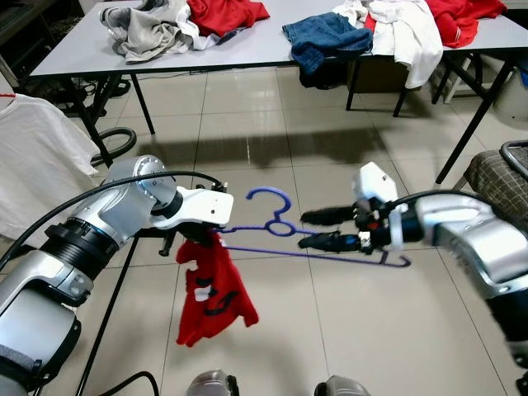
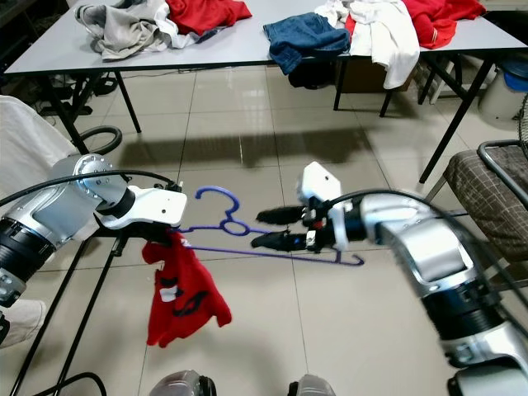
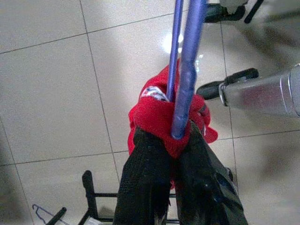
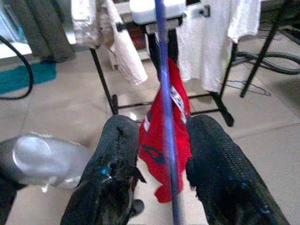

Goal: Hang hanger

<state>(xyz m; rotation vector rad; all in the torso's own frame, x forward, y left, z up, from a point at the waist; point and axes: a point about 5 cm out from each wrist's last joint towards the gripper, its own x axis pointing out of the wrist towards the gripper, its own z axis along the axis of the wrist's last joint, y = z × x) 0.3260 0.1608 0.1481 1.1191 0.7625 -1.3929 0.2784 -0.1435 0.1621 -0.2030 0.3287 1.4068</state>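
Silver arms (image 1: pixel 124 210) reach inward, both fingers (image 1: pixel 326 216) meeting purple hanger (image 1: pixel 280 229).

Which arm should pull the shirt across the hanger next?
Right. The left gripper is shut on the hanger and red shirt; the right gripper is open around the bar.
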